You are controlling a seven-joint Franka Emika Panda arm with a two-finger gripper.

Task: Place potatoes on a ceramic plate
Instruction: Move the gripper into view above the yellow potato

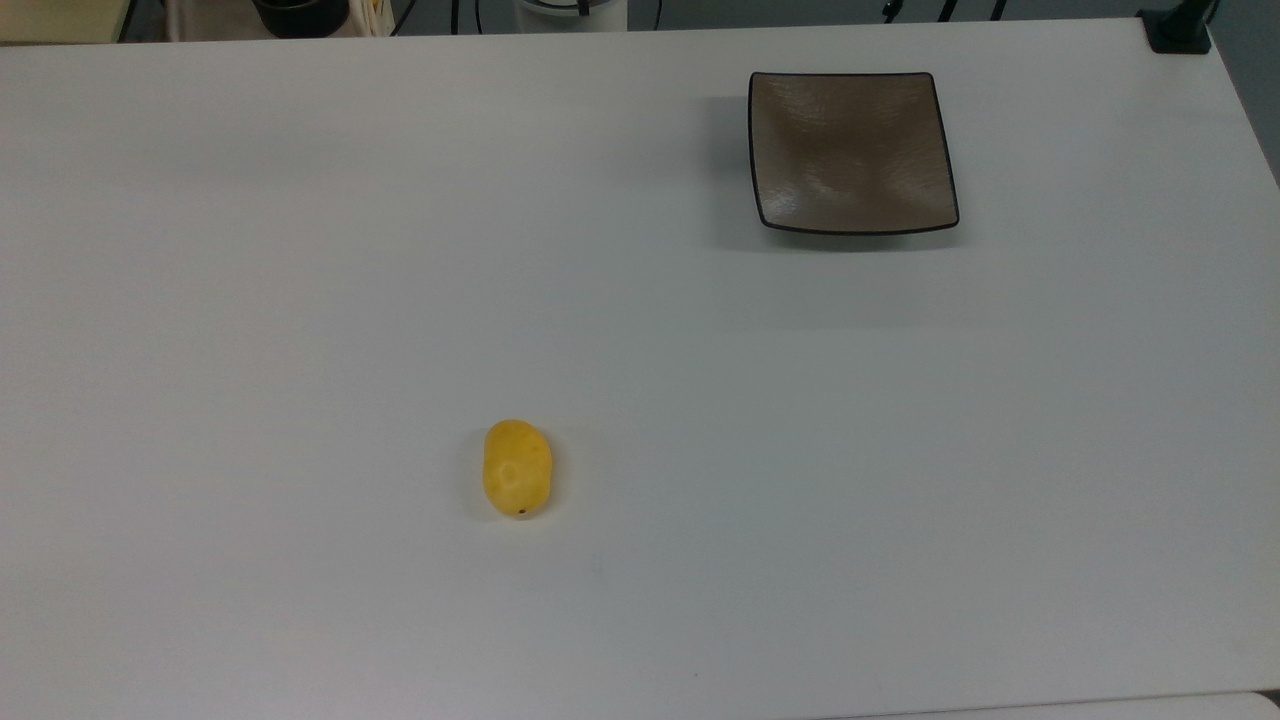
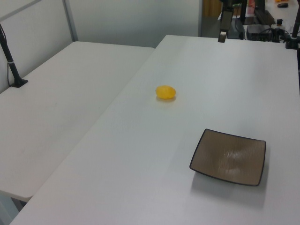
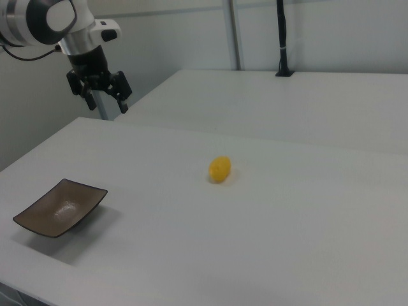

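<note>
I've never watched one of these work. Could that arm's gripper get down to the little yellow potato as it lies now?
Probably yes. The potato lies alone on the white table, with nothing beside or over it. The gripper hangs open above the table's far edge, well away from the potato, with bare tabletop between them.

The white table (image 1: pixel 300 200) under me was broad and matte. A second white table (image 2: pixel 61 103) stood just beside it, edge to edge along the left view's left. On that second table a black post (image 2: pixel 10 56) rose from a clamp, with a cable running along it. Another black clamp (image 1: pixel 1180 30) gripped my table's corner at the top view's upper right. Beyond the far edge sat a dark pot (image 1: pixel 300 15), and pale walls (image 3: pixel 331 32) stood behind.
</note>
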